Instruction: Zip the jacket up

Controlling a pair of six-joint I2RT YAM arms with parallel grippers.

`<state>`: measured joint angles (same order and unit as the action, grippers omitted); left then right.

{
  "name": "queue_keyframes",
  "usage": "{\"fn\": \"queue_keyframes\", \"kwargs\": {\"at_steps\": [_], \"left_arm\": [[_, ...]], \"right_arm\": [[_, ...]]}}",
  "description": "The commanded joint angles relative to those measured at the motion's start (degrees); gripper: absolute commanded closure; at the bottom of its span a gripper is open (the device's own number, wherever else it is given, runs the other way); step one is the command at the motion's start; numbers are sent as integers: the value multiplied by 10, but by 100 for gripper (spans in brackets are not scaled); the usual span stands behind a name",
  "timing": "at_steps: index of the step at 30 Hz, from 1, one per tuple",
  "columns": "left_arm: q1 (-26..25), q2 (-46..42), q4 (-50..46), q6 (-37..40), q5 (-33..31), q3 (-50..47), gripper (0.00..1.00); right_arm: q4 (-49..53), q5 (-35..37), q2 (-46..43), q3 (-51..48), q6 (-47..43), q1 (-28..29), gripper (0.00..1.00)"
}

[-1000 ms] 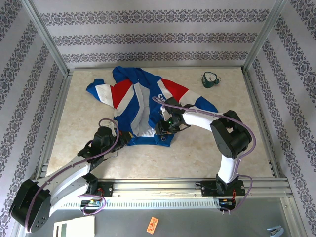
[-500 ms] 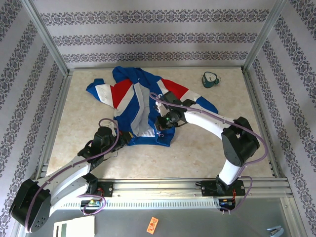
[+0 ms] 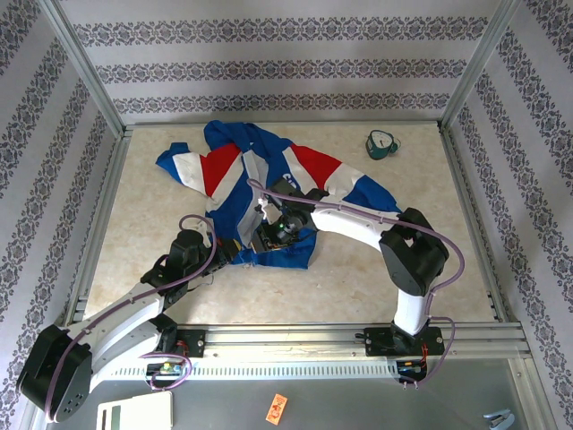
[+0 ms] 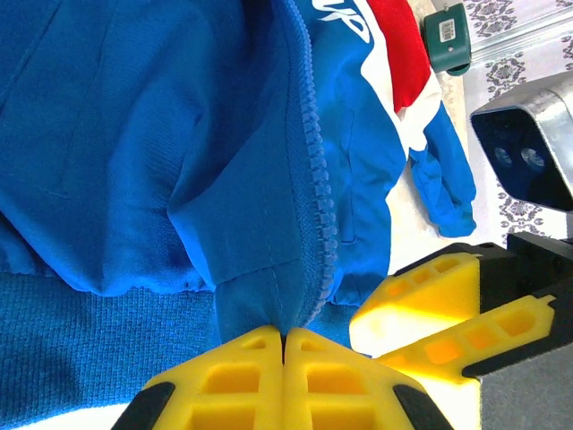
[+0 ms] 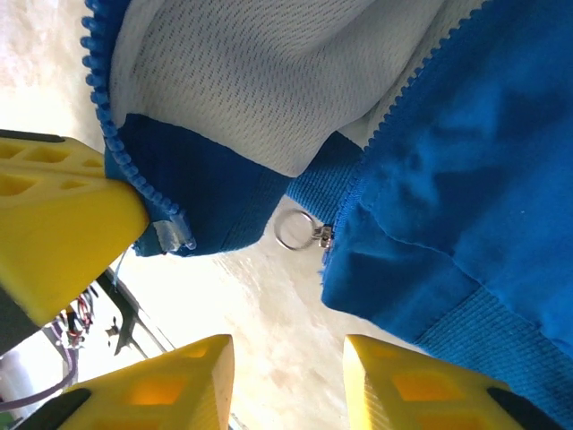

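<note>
Left gripper (image 4: 283,339): closed, slightly left of and below the centre of the overhead frame. The jacket hem is pinched at the foot of one zipper row.
Jacket (image 3: 235,170): laid on the table, centre to upper left of the overhead frame, hem toward the arms. The front is unzipped and the white lining is exposed.
Pin end (image 5: 172,235): seen at the left of the right wrist frame, at the bottom of the held zipper row, just beside the left gripper's yellow finger (image 5: 63,242).
Slider (image 5: 322,236): at the bottom of the opposite row, its ring pull (image 5: 291,229) lying toward the pin. The two rows are near but not joined.
Right gripper (image 5: 286,351): jaws partly open, nothing held, hovering just below the slider.
Risk, misalignment: the pin could miss the slider mouth, since the slider side is unrestrained and the cloth is loose.
Risk, grip: only the thin ring might be caught, so the slider could twist or slip free.
Risk, hem: the pinched corner could be drawn out if the fabric is tugged sideways.
Surface: pale marbled table (image 3: 358,269), flat. A teal object (image 3: 382,143) is noted at upper right, well apart from the jacket.
Room: patterned wallpaper panels (image 3: 269,63) within a metal frame (image 3: 85,81).
</note>
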<state>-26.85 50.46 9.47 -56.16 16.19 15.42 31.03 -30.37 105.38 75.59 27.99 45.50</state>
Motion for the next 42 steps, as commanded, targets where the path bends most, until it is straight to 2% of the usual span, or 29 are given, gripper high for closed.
{"fn": "queue_keyframes", "kwargs": {"at_steps": [1,4,8,16,23,42], "left_arm": [[10,-16,-15,15,-8,-3,100],[12,-20,-17,17,-8,-4,100],[14,-19,-18,17,-8,-4,100],[18,-27,-26,17,-12,-10,100],[27,-52,-48,22,-13,-14,100],[38,-90,-63,15,8,-30,100]], "right_arm": [[-7,-12,-21,-1,16,-10,61],[17,21,-37,-3,9,-12,60],[18,28,-39,-15,25,-5,59],[-4,61,4,-21,77,36,54],[-8,95,24,-17,87,42,52],[6,95,107,38,85,65,52]]}}
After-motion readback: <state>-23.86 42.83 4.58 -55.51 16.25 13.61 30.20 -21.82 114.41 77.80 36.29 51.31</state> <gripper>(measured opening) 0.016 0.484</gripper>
